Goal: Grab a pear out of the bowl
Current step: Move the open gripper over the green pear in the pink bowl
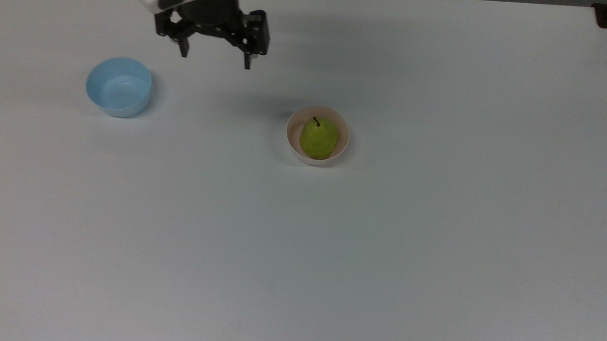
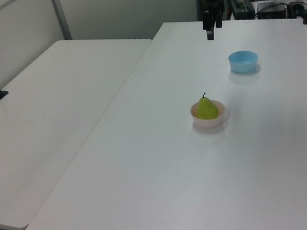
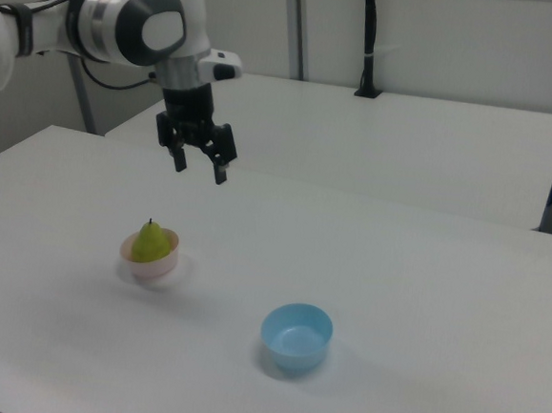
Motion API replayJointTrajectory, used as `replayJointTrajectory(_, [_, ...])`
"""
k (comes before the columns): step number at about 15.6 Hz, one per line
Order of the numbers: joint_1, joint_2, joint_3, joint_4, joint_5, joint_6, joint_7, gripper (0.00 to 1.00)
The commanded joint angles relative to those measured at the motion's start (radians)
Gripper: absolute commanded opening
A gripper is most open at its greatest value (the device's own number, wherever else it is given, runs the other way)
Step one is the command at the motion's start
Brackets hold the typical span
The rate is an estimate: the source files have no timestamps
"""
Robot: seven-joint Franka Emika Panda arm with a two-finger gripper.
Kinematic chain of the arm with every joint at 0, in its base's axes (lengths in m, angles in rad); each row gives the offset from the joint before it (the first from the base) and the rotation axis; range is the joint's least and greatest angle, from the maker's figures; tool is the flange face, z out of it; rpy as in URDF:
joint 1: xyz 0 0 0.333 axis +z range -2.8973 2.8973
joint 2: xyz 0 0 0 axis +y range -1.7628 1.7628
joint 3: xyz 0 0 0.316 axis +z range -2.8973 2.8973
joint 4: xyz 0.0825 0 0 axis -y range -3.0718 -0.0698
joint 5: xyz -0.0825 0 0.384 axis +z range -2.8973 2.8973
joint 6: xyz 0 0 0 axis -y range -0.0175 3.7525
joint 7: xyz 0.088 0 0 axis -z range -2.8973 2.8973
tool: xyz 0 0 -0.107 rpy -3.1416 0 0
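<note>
- Step: approach phase. Gripper [image 1: 215, 58] hangs in the air above the table [image 1: 441, 232], well apart from the pear [image 1: 318, 137]; nothing grasped yet.
- Gripper state: fingers spread wide, nothing between them; same in the right view [image 3: 199, 164], tips pointing down.
- Pear sits in the pink bowl [image 1: 343, 141], roughly upright, stem [image 1: 316, 121] on top. It takes up most of the bowl's inside, w/ rim showing all round it in the top view.
- In the left view, pear [image 2: 207, 108] stands clearly above the rim of the bowl [image 2: 209, 122], so upper body is reachable w/o going deep into the bowl.
- Blue bowl [image 1: 119, 86] is off to the top view's left, well apart from the pink one; not part of the job and out of the path.
- Next move, judged: carry gripper toward the top view's right and lower edge until centred over the pear, then descend w/ fingers straddling it.
- Needs: fingers kept wide enough to clear the fruit, tips kept inside the rim, squeeze on the broad part, not the stem.
- Risk: a light bowl could slide or tip if a finger catches the rim; rounded skin could slip under an off-centre squeeze.
</note>
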Motion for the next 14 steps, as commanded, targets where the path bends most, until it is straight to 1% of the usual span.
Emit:
replayJointTrajectory(1, [0.118, 0.005, -0.03, 0.009, -0.003, -0.005, 0.013, 1.0])
replayJointTrajectory(3, [0.179, 0.026, -0.031, 0.007, -0.003, -0.002, 0.013, 1.0])
replayJointTrajectory(5, [0.213, 0.057, -0.03, 0.007, -0.002, 0.001, 0.013, 1.0])
replayJointTrajectory(8, [0.25, 0.106, -0.028, -0.003, 0.001, 0.011, 0.01, 1.0])
replayJointTrajectory(9, [0.263, 0.126, -0.028, -0.019, 0.001, 0.04, 0.012, 1.0])
replayJointTrajectory(11, [0.277, 0.155, -0.028, -0.036, 0.0, 0.082, 0.012, 1.0])
replayJointTrajectory(14, [0.29, 0.212, -0.028, -0.042, -0.006, 0.093, 0.006, 1.0])
